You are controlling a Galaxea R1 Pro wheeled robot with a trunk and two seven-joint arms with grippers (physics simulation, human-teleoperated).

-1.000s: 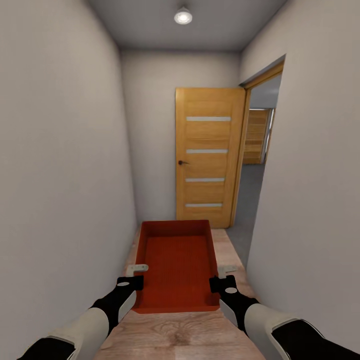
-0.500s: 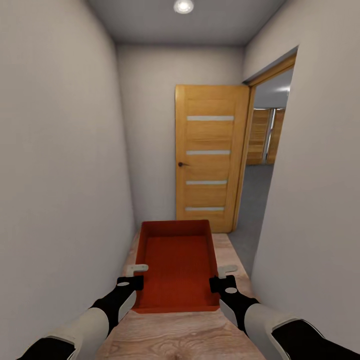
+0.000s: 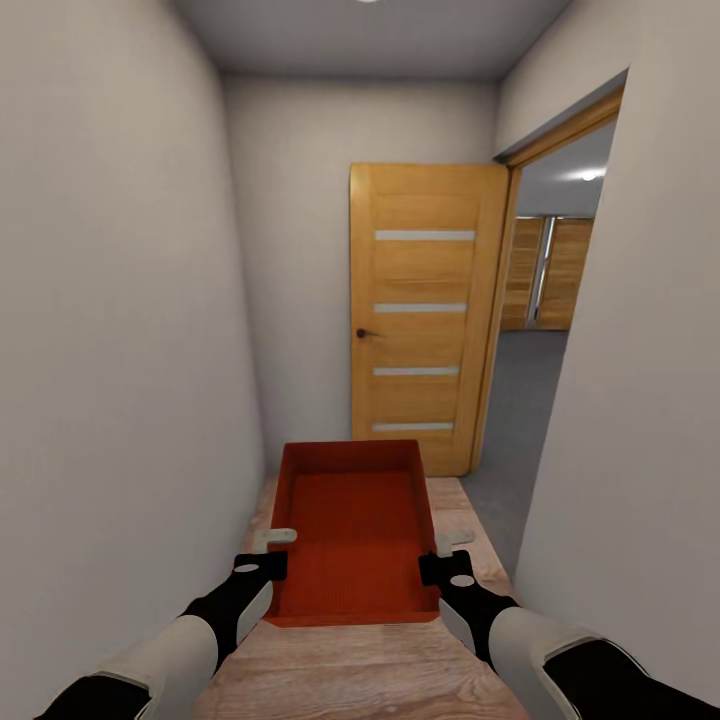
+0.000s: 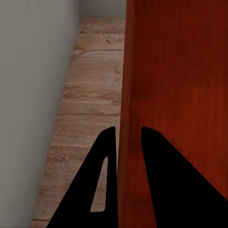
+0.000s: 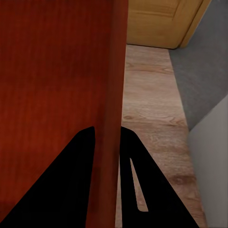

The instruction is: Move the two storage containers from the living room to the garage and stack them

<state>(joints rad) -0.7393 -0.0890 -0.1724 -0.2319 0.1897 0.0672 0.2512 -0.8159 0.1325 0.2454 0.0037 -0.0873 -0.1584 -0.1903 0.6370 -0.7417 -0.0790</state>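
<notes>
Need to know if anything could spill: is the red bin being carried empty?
Empty: the head view shows the storage container's bare ribbed bottom, with nothing lying inside.

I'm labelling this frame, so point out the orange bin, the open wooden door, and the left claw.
orange bin (image 3: 355, 535), head view, ribbed inside bottom.
open wooden door (image 3: 425, 340), head view, middle panel.
left claw (image 3: 272, 550), head view, between fingertips at the bin's wall.

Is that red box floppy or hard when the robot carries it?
Probably fairly stiff: the storage container keeps straight walls though the left gripper and right gripper pinch only its thin side rims. It looks light, being empty and lidless. The smooth plastic might slip if jolted.
</notes>
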